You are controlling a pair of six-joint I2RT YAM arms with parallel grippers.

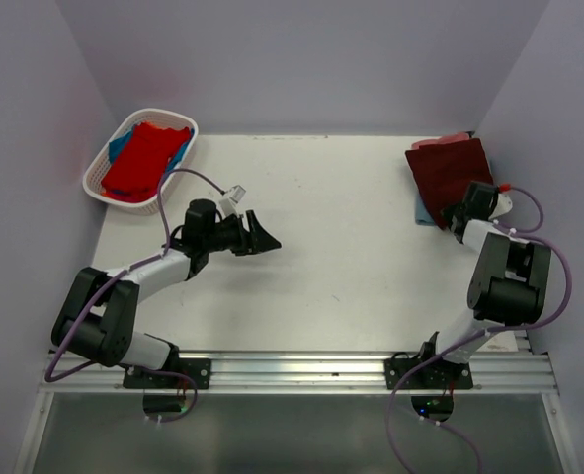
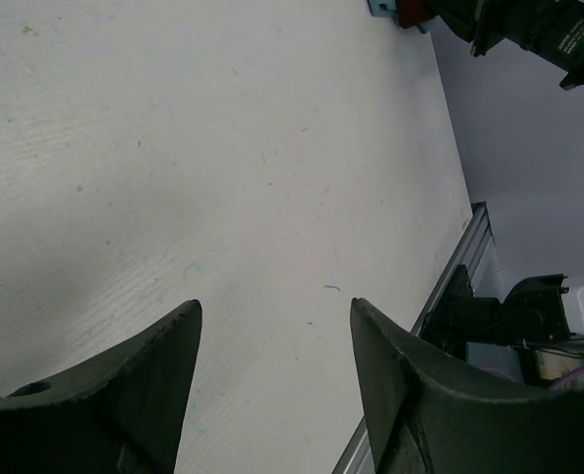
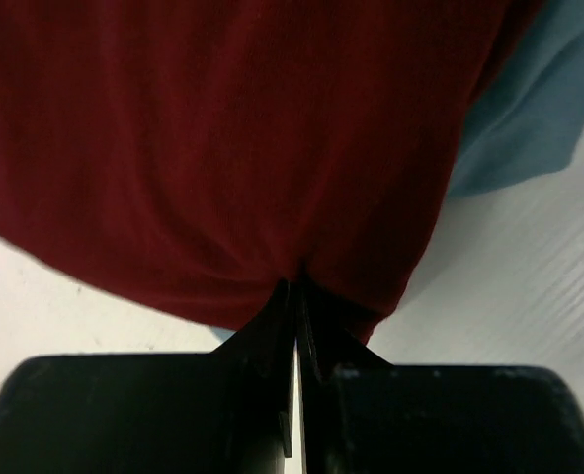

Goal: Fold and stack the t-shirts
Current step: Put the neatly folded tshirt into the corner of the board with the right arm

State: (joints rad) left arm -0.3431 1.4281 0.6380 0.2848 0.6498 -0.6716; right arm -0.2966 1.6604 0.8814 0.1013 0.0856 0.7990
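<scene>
Table: a white top, seen from above with the arm bases at its near edge, toward 6 o'clock.
Left gripper: sat just left of the table's middle, its arm reaching in from 8 o'clock. The jaws stood well apart with nothing between them; its own wrist camera showed only bare white table between the two dark fingers.
Right gripper: sat toward 3 o'clock, pointing away at the near edge of a cloth pile. Its fingers were pressed flat together, the tips at the hem of the maroon t-shirt. Creases ran in toward the tips, so it seemed to pinch the hem, though the close view left that uncertain.
Maroon t-shirt, overhead: lay folded on top of the pile at 2 o'clock, by the right wall.
Blue t-shirt: lay under the maroon one, showing past its edge.
Basket: white slatted plastic, in the far left corner at 10 o'clock.
Red t-shirt: lay heaped in the basket over a strip of blue cloth.
</scene>
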